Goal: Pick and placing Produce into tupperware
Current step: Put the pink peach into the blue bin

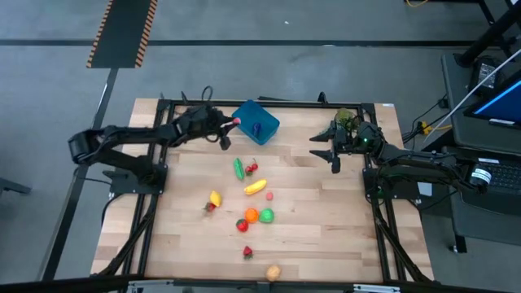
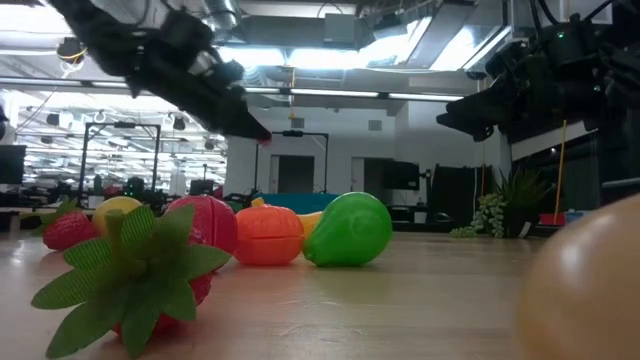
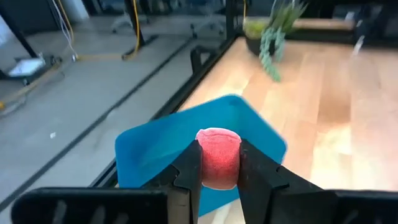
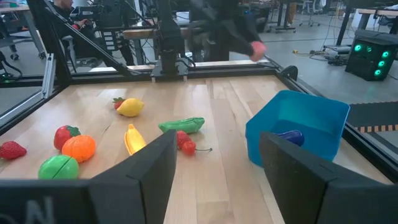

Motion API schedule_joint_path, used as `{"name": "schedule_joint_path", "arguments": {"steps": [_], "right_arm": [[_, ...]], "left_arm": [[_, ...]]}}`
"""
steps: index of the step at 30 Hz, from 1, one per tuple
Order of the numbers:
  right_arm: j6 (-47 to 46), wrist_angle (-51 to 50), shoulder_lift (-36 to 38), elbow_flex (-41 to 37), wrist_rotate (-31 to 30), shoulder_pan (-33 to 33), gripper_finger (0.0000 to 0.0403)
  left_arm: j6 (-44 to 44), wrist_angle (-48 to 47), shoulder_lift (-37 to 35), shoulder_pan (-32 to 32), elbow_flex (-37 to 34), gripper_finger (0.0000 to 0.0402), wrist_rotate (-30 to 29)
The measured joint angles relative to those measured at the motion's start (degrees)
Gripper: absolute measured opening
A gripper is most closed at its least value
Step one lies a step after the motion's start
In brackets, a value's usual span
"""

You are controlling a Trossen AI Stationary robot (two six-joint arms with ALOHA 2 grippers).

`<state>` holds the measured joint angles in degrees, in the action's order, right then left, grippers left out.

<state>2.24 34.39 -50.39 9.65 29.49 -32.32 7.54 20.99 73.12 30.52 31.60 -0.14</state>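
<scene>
One pink-red produce piece (image 3: 218,157) is pinched between the nearly closed fingers of the left gripper (image 1: 230,124), held in the air just beside the blue tupperware (image 1: 256,121) at the table's (image 1: 326,236) far edge. Step: carry to drop. A purple piece (image 4: 288,136) is already inside. Next call: move over the tub's opening, then release. Right gripper (image 1: 332,146) waits near the far right corner, fingers apart, holding nothing. Remaining produce lies mid-table.
</scene>
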Motion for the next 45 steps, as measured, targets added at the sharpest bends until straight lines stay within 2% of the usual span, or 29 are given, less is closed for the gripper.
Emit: {"name": "schedule_joint_path", "arguments": {"steps": [10,15,23,45], "right_arm": [[0.00,-0.02,0.00,0.00,0.00,0.00,0.0229],[0.00,-0.02,0.00,0.00,-0.02,0.00,0.0229],[0.00,-0.02,0.00,0.00,0.00,0.00,0.0229],[-0.22,-0.02,0.00,0.00,-0.02,-0.02,0.0229]], "left_arm": [[5.27,-14.08,12.70,4.62,15.85,0.0070,5.86],[7.73,-21.41,17.37,6.24,22.57,0.0071,6.00],[9.71,-32.45,21.09,8.01,30.56,0.0068,6.08],[12.65,-41.89,29.77,9.25,40.19,0.0063,8.22]]}}
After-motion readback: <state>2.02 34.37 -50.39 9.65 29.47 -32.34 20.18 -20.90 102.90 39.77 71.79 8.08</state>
